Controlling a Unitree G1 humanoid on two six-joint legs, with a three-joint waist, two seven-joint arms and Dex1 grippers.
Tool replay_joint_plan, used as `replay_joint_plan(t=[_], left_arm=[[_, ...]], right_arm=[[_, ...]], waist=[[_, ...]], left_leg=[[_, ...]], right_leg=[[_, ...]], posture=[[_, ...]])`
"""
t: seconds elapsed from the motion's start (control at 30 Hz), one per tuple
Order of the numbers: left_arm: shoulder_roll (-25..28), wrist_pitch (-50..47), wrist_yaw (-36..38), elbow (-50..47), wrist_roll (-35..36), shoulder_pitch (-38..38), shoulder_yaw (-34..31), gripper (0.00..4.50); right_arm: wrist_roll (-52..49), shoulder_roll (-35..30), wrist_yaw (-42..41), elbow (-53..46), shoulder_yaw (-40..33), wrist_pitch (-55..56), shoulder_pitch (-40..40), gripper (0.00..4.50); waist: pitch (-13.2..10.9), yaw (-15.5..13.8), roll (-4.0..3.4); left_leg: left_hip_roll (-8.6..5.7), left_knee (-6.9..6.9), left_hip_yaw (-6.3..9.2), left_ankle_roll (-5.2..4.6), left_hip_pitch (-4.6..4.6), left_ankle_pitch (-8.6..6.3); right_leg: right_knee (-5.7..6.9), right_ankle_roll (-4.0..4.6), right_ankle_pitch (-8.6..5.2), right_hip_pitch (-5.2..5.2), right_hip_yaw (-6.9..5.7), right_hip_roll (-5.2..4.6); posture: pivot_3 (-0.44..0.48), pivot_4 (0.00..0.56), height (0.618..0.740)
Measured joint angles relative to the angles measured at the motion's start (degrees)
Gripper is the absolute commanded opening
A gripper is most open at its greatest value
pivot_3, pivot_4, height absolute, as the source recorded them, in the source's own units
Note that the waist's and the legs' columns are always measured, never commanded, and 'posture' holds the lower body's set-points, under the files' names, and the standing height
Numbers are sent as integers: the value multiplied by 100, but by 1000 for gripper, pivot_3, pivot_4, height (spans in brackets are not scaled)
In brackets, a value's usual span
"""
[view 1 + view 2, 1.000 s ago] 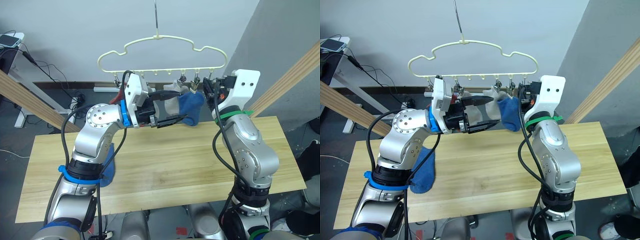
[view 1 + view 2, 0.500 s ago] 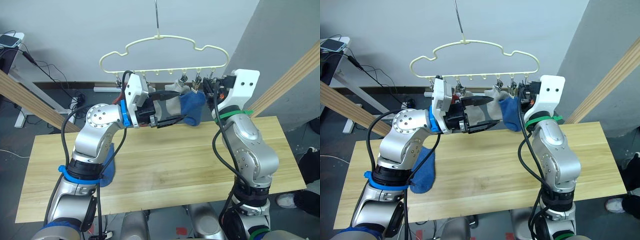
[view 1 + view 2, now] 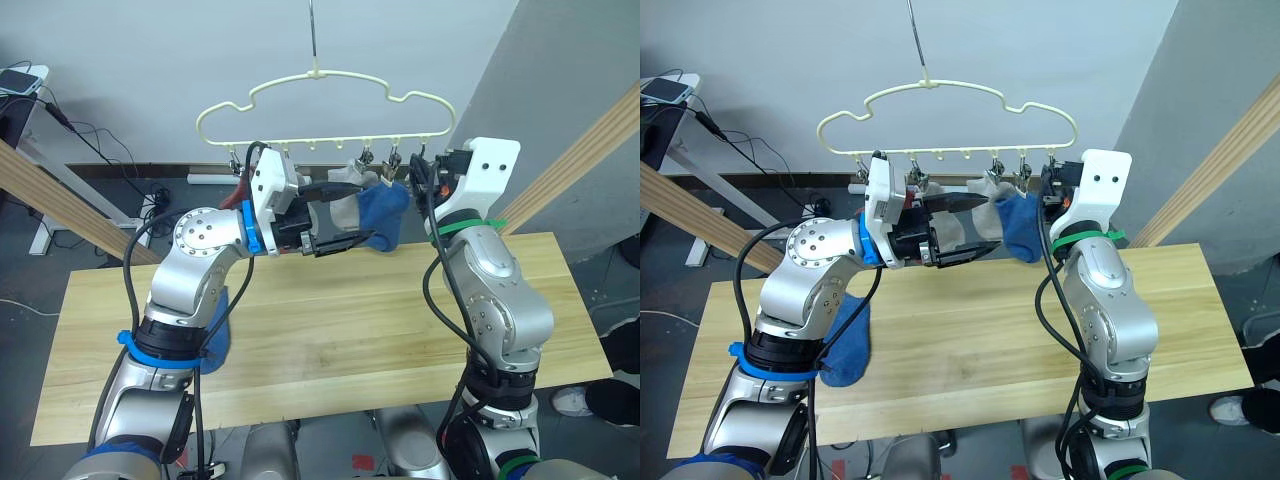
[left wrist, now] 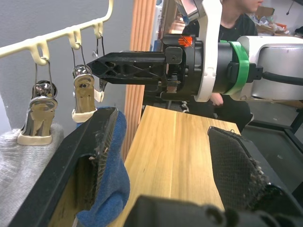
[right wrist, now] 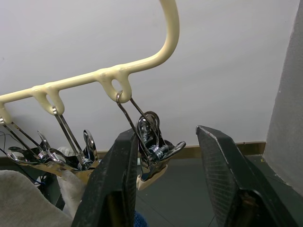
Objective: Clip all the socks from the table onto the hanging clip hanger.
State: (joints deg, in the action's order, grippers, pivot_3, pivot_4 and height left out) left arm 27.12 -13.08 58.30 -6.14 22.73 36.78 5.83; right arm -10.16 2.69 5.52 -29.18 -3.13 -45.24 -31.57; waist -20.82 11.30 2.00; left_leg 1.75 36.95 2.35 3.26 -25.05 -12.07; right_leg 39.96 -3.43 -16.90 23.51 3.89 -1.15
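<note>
Little has shifted over the last second: both arms stay raised under the clip hanger [image 3: 325, 105], and the right end effector [image 5: 165, 189] has edged slightly closer to the end clip [image 5: 154, 150]. Its two black fingers stand apart on either side of that clip, not touching it as far as can be seen. The left end effector [image 4: 161, 161] is also spread wide, holding nothing; one finger [image 4: 87, 156] lies against the blue sock [image 3: 383, 215], which hangs below the clips near the right end of the row. A clip bites that sock by its top edge. A light grey sock [image 3: 345, 208] hangs just beside it, pinned by a clip [image 4: 37, 124] in the left wrist view. The hanger hangs by its metal hook above the far edge of the table [image 3: 330, 345]. A second blue sock [image 3: 848, 340] lies on the table near its left end, partly hidden behind the left arm. A person [image 4: 236, 19] sits beyond the table's right end.
</note>
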Motion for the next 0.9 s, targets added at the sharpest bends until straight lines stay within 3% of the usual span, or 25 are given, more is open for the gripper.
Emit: replay_joint_plan(t=[0.9], left_arm=[[-65, 20, 109, 5, -20, 7, 7, 3461]], right_arm=[[-27, 145, 81, -298, -15, -202, 103, 1987]], waist=[[1, 31, -1]], left_leg=[[0, 1, 0, 0, 0, 0]], right_leg=[[3, 0, 0, 0, -1, 0]], posture=[[-352, 310, 732]])
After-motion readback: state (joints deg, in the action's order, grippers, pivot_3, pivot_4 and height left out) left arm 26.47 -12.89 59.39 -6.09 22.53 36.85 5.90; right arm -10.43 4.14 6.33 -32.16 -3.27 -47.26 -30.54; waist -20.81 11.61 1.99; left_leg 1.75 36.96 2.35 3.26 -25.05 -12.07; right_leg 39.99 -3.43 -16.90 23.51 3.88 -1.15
